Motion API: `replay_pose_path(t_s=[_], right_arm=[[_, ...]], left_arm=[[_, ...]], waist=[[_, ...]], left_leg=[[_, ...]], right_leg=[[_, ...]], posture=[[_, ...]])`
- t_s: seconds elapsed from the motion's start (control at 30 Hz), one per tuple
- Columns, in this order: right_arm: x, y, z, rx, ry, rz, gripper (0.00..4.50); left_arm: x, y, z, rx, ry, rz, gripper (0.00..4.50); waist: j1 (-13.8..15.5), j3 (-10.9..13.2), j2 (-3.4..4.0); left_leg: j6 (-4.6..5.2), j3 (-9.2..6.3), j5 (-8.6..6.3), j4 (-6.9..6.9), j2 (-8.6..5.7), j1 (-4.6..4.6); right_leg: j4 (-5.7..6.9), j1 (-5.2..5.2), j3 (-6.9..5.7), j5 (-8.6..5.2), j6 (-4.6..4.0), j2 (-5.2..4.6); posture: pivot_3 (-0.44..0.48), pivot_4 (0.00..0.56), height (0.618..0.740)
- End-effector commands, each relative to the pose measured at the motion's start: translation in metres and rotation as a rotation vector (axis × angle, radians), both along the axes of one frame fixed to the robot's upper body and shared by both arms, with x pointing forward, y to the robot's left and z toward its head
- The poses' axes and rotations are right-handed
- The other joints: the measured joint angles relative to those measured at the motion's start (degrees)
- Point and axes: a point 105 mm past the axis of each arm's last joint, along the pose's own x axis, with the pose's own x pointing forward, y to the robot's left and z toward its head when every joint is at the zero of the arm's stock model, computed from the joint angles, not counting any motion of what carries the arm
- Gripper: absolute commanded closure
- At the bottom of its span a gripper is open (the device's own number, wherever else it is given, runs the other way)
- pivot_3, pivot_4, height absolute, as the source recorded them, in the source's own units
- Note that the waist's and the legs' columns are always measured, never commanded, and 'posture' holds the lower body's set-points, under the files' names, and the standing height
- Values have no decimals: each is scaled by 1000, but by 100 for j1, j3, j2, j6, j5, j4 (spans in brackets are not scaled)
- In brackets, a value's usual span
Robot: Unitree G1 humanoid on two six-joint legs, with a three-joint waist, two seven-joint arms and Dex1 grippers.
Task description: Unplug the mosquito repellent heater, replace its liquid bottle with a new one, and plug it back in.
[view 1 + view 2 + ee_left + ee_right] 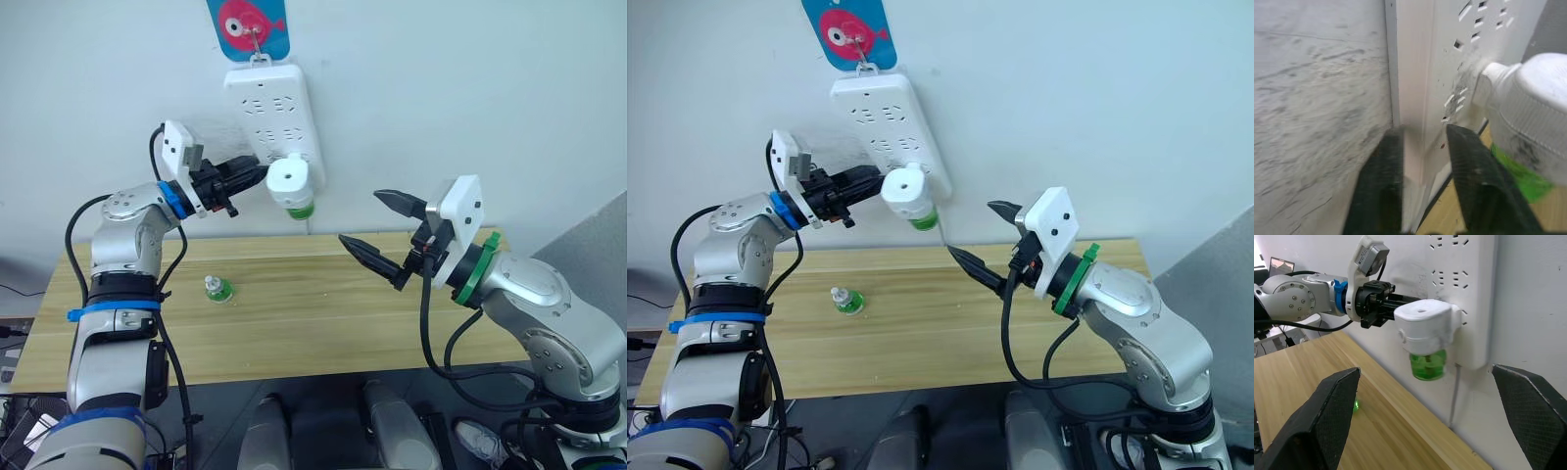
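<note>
Heater (291, 184): plugged into strip (271, 116), green bottle fitted. Second bottle (217, 288) on tabletop (313, 304). Left gripper (253, 174) jaws straddle strip edge; right gripper (380, 226) jaws apart, empty. Stage unclear.

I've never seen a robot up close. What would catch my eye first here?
Probably the white mosquito repellent heater with its green bottle, plugged into the power strip on the wall. The left claw reaches beside it, and the right claw hangs wide open over the wooden table.
</note>
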Motion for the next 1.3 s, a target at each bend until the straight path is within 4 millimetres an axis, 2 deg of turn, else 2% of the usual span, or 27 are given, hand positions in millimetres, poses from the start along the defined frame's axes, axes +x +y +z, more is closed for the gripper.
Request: replay_pose_path(t_s=[0.03,0.17,0.47,0.77,0.87,0.97,1.3], right_arm=[[-13,5,13,14,-63,51,0],[-13,6,13,13,-61,58,0],[-13,9,13,12,-60,81,0],[-15,11,12,15,-49,94,0],[-16,10,13,16,-49,97,0],[-16,11,13,18,-48,101,0],[-16,12,15,19,-48,113,0]], left_arm=[[-5,9,12,-33,-33,31,2757],[-3,11,8,-31,-11,45,2757],[6,-10,16,-40,-12,-30,2757],[13,6,18,-91,-39,44,2757],[13,6,12,-40,-52,60,2294],[14,3,14,-27,-66,52,1426],[7,-16,17,-45,-17,-80,1426]], waist=[[-1,0,0],[1,0,0],[16,0,0],[24,1,-2],[17,4,-2],[14,5,-2],[9,9,-2]], left_leg=[[0,0,0,0,0,0],[0,-3,0,2,0,-1],[0,-7,0,3,-1,-1],[1,-11,1,28,-2,-2],[1,-15,1,58,-2,-2],[1,-14,1,77,-4,-1],[1,-18,1,78,-4,-4]], right_leg=[[1,0,-1,0,0,0],[3,0,-3,0,0,0],[2,2,-8,0,0,0],[31,2,-10,0,1,0],[59,2,-9,-13,21,2],[75,2,-6,-16,27,2],[78,2,0,-15,26,8]], posture=[[-241,293,740],[-228,293,740],[-221,293,740],[-225,289,740],[-222,291,740],[-220,293,740],[-220,294,740]])
